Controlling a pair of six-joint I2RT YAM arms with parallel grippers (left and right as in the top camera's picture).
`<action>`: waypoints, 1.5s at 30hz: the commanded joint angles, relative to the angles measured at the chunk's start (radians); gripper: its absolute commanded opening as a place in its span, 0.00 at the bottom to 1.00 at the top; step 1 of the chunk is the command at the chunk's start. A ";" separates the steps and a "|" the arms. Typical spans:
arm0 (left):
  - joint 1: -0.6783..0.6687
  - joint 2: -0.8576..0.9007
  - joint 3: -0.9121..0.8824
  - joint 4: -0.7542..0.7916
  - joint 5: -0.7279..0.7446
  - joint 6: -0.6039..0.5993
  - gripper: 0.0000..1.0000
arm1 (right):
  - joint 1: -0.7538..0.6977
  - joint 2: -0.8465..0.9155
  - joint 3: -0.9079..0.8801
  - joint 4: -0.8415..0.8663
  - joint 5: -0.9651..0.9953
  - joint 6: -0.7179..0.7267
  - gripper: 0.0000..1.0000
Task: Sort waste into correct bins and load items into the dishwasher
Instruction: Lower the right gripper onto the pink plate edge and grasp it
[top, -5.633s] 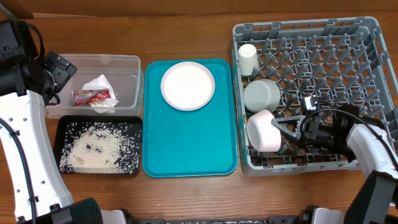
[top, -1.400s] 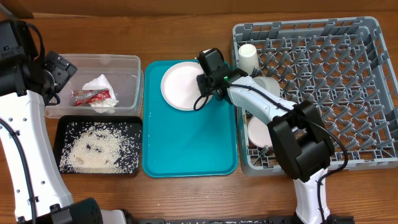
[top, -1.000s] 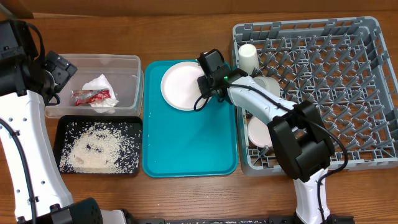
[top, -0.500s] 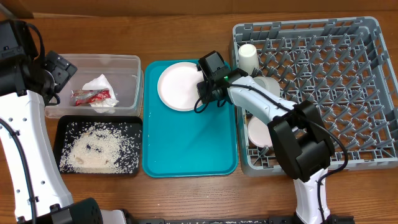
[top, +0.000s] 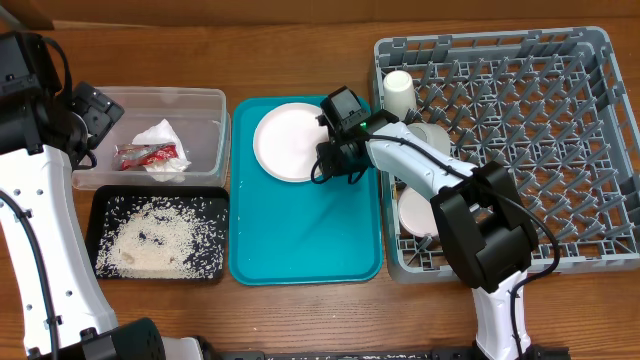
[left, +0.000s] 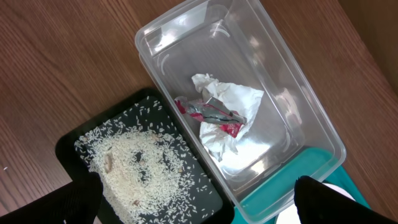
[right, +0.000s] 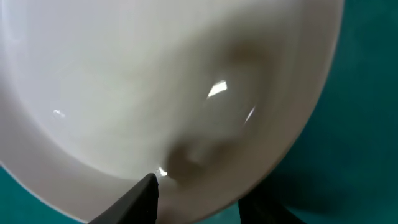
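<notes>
- Pale pink plate (top: 288, 142): flat on the teal serving tray (top: 300, 240), left of the dish rack (top: 500, 40); the only dish not yet racked.
- Right gripper (right: 199, 200): half-closed astride the plate's right rim; a firm pinch cannot be told.
- Step, as judged: plate pick-up. Next: secure the rim, lift, and stand the plate between pegs.
- Left gripper (left: 193, 204): spread wide, empty, above the clear tub (top: 160, 93).
</notes>
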 joint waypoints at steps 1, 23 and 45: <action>0.005 0.002 0.007 0.000 -0.014 -0.020 1.00 | -0.004 -0.001 0.011 -0.027 -0.070 0.052 0.43; 0.005 0.002 0.007 0.000 -0.014 -0.020 1.00 | 0.161 -0.001 0.012 -0.091 0.072 0.044 0.43; 0.005 0.002 0.007 -0.001 -0.014 -0.020 1.00 | 0.090 -0.001 0.032 0.026 0.175 0.045 0.43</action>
